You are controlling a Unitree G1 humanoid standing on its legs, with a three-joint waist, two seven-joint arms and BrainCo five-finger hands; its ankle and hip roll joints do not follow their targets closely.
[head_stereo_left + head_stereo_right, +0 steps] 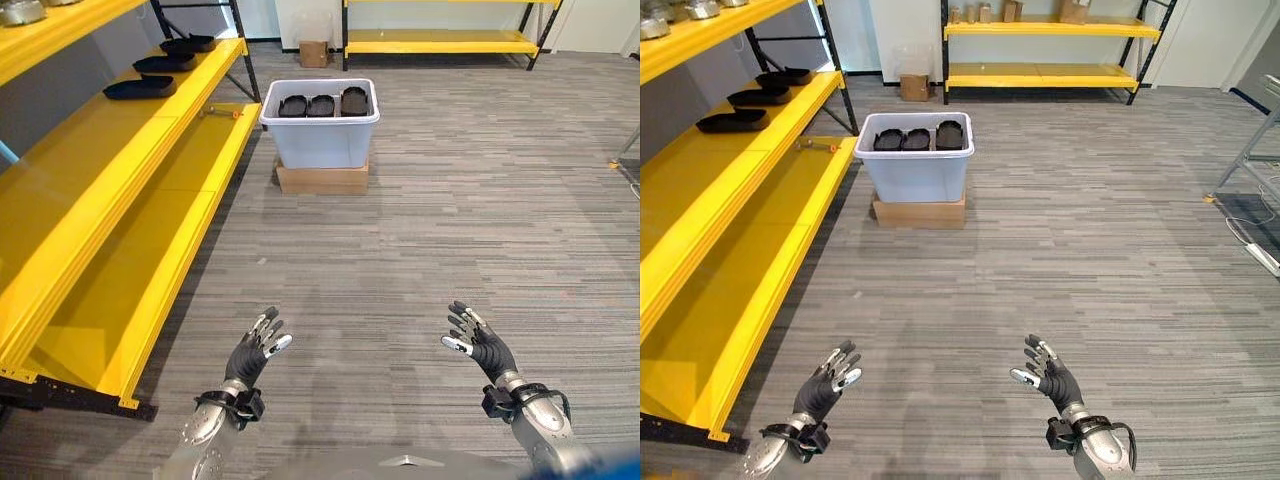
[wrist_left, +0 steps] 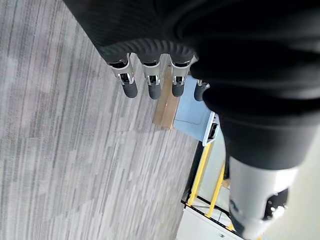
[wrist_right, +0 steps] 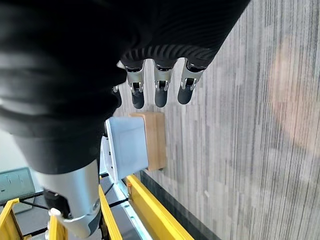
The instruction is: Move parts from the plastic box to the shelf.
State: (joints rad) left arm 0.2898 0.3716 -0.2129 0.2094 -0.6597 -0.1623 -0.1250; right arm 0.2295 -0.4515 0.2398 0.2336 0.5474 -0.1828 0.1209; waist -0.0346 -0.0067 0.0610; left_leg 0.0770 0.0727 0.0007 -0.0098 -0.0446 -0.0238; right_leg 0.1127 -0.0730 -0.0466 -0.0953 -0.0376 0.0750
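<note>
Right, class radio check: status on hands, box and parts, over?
Left hand, right hand open, empty. Three parts in plastic box; three on shelf. Floor between clear.

Setting: a storeroom or warehouse-style test bay. Long yellow steel shelving runs along the left wall and a second yellow rack stands at the far wall, all on grey striped carpet floor. Small cardboard boxes sit by the far wall.

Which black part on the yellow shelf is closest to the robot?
The front one of the three in the row. It lies nearest the robot; the middle part and far part sit farther back along the shelf.
</note>
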